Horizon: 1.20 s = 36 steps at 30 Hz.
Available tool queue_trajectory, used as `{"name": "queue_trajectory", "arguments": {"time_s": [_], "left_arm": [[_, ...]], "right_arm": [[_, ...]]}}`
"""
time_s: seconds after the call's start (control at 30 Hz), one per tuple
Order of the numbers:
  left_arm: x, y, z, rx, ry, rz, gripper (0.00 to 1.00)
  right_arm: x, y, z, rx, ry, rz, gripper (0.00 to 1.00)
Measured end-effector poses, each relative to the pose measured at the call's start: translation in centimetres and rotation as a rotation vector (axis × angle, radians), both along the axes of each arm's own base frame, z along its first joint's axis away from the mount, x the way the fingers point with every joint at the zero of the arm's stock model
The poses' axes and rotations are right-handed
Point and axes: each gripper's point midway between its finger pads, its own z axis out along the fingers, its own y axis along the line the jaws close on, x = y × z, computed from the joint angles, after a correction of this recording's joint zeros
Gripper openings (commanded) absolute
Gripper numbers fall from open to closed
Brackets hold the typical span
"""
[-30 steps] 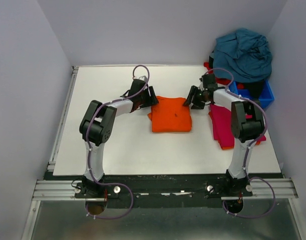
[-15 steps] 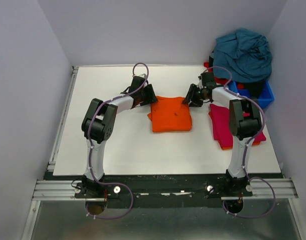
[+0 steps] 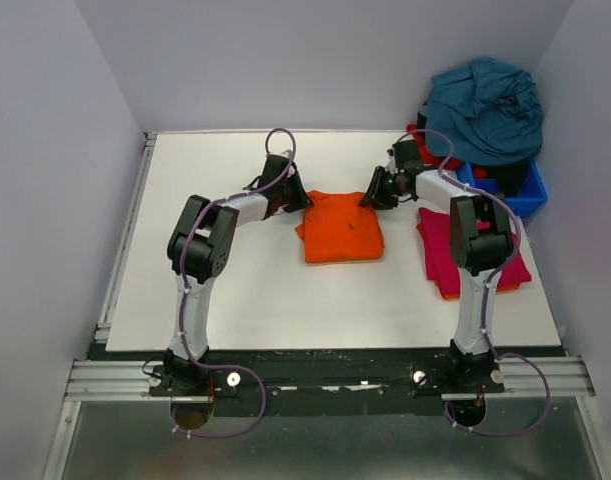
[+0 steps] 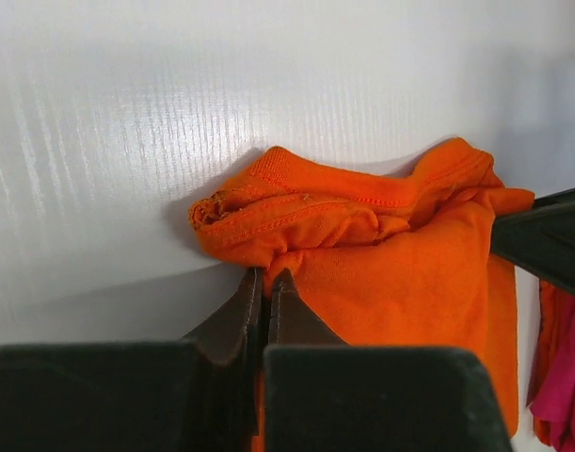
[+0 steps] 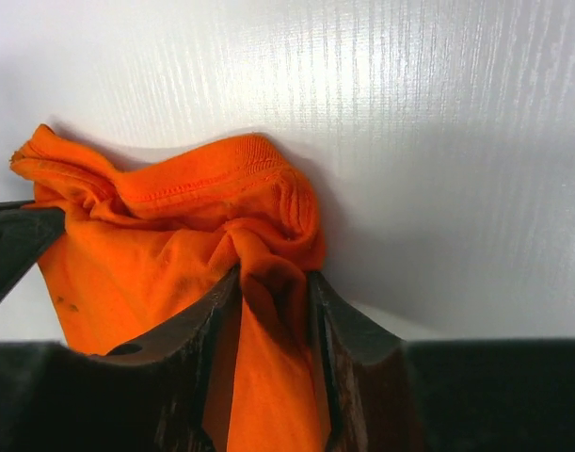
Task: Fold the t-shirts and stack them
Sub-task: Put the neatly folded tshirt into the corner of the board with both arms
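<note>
Prob. mid-fold on orange shirt [image 3: 342, 235]; L hand [image 4: 265, 281] pinched shut on a far corner, R hand still closing on the other; next likely needed an even lift.

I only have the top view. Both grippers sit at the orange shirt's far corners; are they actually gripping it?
Observer: The right wrist view shows a fold of the orange shirt between the right gripper's closing fingers.
Reviewer: And the left?
Observer: The left gripper is almost fully shut, with only a thin strip of cloth between its fingers.
Reviewer: Is that far edge lying flat?
Observer: No, it is bunched and wrinkled, with the stitched seams showing.
</note>
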Motion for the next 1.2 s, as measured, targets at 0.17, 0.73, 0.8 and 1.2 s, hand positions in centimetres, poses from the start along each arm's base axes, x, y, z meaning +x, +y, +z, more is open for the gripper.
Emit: {"name": "queue_trajectory", "arguments": {"time_s": [0.17, 0.73, 0.8, 1.2], "left_arm": [[0.3, -0.3, 0.1, -0.025, -0.004, 0.007, 0.0], [-2.9, 1.1, 6.5, 0.025, -0.133, 0.003, 0.0], [-3.3, 1.0, 7.8, 0.024, -0.162, -0.001, 0.0], [-6.0, -0.6, 9.3, 0.029, -0.192, -0.04, 0.0]], "right_arm": [[0.0, 0.6, -0.5, 0.005, 0.018, 0.014, 0.01], [-3.2, -0.2, 7.6, 0.007, -0.144, 0.003, 0.01], [-3.4, -0.2, 8.8, 0.014, -0.174, 0.005, 0.01], [-6.4, -2.1, 9.2, -0.047, -0.158, -0.038, 0.01]]}}
